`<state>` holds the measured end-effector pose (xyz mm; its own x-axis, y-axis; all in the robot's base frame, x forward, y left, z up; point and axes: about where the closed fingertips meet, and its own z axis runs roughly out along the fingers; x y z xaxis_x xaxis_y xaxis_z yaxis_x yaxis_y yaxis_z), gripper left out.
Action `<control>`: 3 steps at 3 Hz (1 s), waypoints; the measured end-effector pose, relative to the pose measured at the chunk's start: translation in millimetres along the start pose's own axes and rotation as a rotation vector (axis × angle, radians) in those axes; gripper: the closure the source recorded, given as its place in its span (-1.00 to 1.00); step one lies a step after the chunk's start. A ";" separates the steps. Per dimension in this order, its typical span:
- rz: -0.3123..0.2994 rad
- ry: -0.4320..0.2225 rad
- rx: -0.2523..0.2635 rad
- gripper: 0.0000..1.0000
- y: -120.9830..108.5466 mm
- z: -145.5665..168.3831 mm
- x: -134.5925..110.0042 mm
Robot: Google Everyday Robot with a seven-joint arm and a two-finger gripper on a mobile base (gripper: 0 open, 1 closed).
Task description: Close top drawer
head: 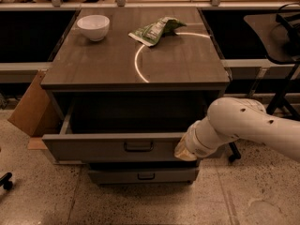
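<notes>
The top drawer (93, 147) is a wide grey drawer with a dark bar handle (138, 146) at its centre. It stands partly open under the brown cabinet top (178, 64), and its inside is dark and looks empty. My white arm reaches in from the right. My gripper (184, 152) is at the right end of the drawer's front panel, pressed against it and mostly hidden behind the wrist.
A white bowl (93, 26) and a green snack bag (156, 29) lie on the cabinet top. A shallower drawer (145, 176) sits below, slightly out. A cardboard box (30, 109) leans at the left. A dark chair and stand (281, 55) are at the right.
</notes>
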<state>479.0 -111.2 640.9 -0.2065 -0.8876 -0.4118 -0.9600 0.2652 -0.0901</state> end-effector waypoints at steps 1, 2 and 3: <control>0.009 0.003 0.037 1.00 -22.9 8.7 -6.5; 0.027 0.007 0.056 1.00 -44.1 16.9 -10.2; 0.043 0.015 0.061 1.00 -61.6 23.2 -13.9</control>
<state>545.4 -106.6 631.1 -0.2509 -0.8804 -0.4025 -0.9369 0.3254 -0.1278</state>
